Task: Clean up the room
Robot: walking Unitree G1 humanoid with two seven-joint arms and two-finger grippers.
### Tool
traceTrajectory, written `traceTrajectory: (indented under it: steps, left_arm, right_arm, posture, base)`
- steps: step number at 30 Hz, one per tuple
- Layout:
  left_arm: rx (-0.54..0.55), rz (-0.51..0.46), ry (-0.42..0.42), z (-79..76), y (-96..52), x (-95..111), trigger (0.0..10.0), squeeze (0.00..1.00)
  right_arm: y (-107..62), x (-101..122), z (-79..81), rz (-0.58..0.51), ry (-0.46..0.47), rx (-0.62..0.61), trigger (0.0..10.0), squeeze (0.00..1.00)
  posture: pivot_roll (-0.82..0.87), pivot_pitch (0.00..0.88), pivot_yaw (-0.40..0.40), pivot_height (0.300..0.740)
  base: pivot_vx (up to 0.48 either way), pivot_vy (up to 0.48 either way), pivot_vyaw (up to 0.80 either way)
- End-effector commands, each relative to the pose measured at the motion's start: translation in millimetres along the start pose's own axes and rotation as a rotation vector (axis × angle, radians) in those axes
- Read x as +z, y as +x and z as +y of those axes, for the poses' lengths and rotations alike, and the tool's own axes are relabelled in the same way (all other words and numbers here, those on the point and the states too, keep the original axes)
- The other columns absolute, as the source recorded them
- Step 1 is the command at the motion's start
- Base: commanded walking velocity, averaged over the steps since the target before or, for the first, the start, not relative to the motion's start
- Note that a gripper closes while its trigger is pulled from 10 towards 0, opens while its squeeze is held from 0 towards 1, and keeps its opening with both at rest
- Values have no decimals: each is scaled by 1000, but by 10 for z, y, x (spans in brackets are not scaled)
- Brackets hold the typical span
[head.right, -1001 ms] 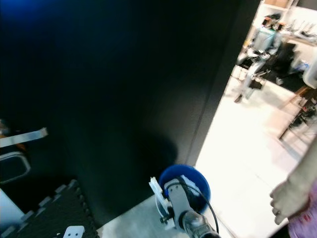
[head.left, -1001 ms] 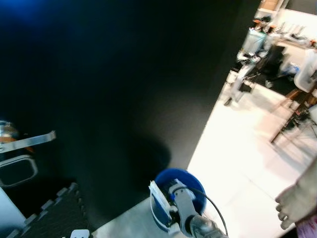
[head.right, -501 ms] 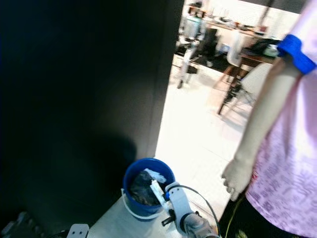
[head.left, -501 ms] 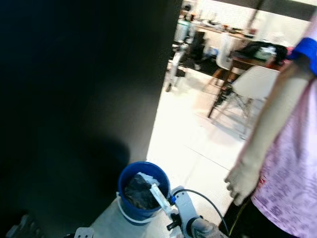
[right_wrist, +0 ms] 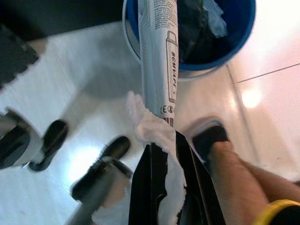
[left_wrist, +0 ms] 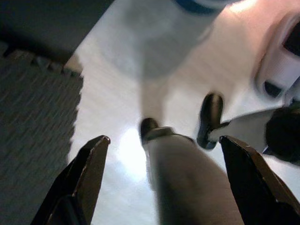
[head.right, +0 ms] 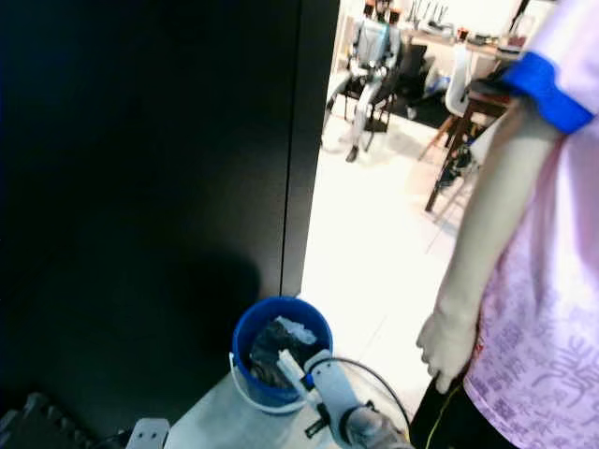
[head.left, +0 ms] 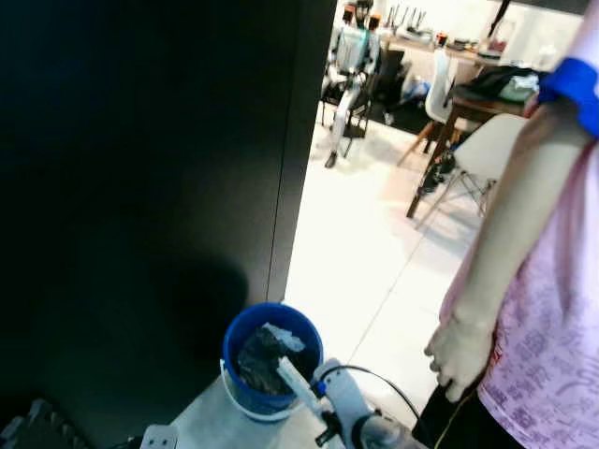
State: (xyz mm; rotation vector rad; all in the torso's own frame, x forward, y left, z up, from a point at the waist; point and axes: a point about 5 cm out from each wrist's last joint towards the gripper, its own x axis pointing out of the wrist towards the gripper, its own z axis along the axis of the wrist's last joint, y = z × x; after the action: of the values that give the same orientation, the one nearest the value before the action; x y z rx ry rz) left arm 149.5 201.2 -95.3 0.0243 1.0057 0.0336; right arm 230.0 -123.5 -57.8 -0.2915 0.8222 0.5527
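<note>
pale floor holds a blue bucket (head.left: 271,360); right pincer (right_wrist: 164,140) clenches a tube (right_wrist: 157,51) over it; left pincer (left_wrist: 164,159) spread.

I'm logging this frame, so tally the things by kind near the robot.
Blue bucket: 1
Tube in the right gripper: 1
Person: 1
Other robot in the far room: 1
Total: 4

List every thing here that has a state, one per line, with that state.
Bucket: upright on the floor, holding dark trash and crumpled paper.
Tube: pinched with a white tissue in the right gripper, its far end over the bucket.
Right gripper: shut on the tube.
Left gripper: open, holding nothing.
Person: standing beside the robot, arm hanging.
</note>
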Motion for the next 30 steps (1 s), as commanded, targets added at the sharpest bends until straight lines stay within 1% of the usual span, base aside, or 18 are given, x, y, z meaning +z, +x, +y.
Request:
traceTrajectory:
  steps: [1,8,10,12,14,19,26,27,30]
  left_arm:
    - [-9,15,-12,-17,-7,-48,10000,0]
    - [-18,11,-23,-27,-8,-52,10000,0]
    - [-21,7,-31,-38,-7,-47,10000,0]
    - [-29,4,-29,-52,-5,-39,10000,0]
    - [-35,3,-26,-59,-4,-36,10000,0]
    - [-37,0,-30,-59,-3,-30,10000,0]
    - [-35,1,-34,-45,-5,-32,10000,0]
    - [-30,1,-40,-39,-5,-32,10000,0]
    - [-18,6,-42,-29,-5,-38,10000,0]
  right_arm:
    - [4,-9,30,2,-14,14,10000,0]
    - [-7,-69,60,19,-63,45,10000,0]
    - [-15,-115,78,36,-100,56,10000,0]
    - [-23,-153,88,48,-119,71,10000,0]
    - [-28,-165,88,52,-110,80,10000,0]
    - [-36,-183,69,65,-128,82,10000,0]
    - [-34,-186,91,68,-147,98,10000,0]
    - [-30,-182,95,69,-154,90,10000,0]
    - [-25,-190,65,87,-172,25,10000,0]
  posture:
    - [108,0,-121,740]
    - [103,0,-119,740]
    - [102,0,-119,740]
    - [101,0,-118,740]
    - [102,0,-119,740]
    - [100,0,-115,740]
    - [99,0,-113,740]
    - [99,0,-115,740]
    - [101,0,-116,740]
  base:
    - [0,0,0]
    - [0,0,0]
    - [0,0,0]
    - [0,0,0]
    - [0,0,0]
    - [0,0,796]
    - [0,0,794]
    - [0,0,794]
    - [0,0,0]
